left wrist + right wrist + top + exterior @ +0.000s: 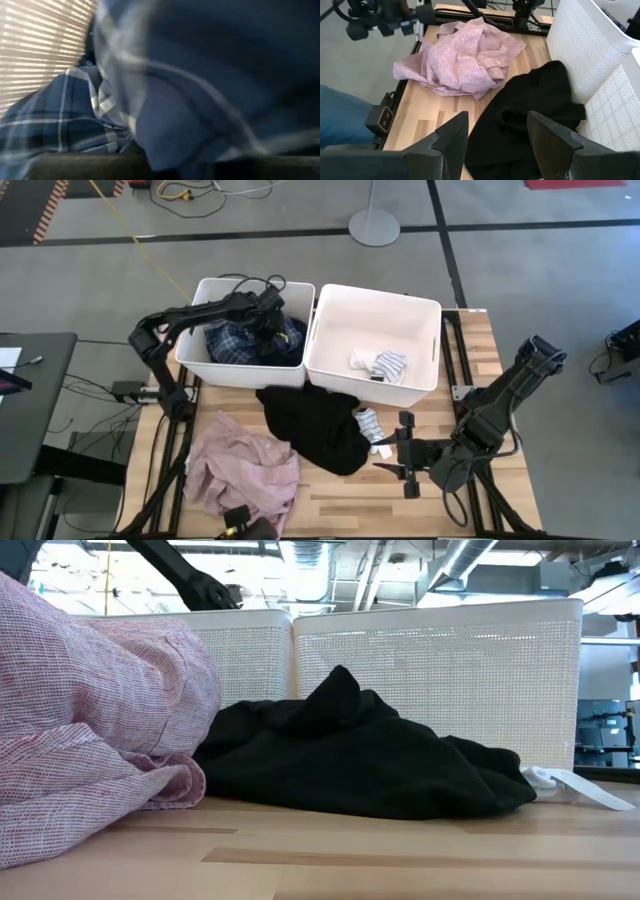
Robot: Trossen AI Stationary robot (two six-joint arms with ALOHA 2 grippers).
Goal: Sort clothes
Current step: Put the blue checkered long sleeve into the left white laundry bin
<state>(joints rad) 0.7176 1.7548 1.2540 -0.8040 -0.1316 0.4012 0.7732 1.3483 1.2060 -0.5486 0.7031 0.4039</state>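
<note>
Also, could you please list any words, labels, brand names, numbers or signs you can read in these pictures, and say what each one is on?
None: no readable text shows in any view.
White tag lying on the table by the black garment: blank as seen.
White bins, pink garment, plaid shirt: no print or label visible.
Small device at the table edge: markings too small to read.

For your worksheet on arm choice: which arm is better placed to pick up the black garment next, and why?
Probably the right: the right gripper is open beside the black garment, while the left gripper is down in the left bin among plaid fabric.
</note>
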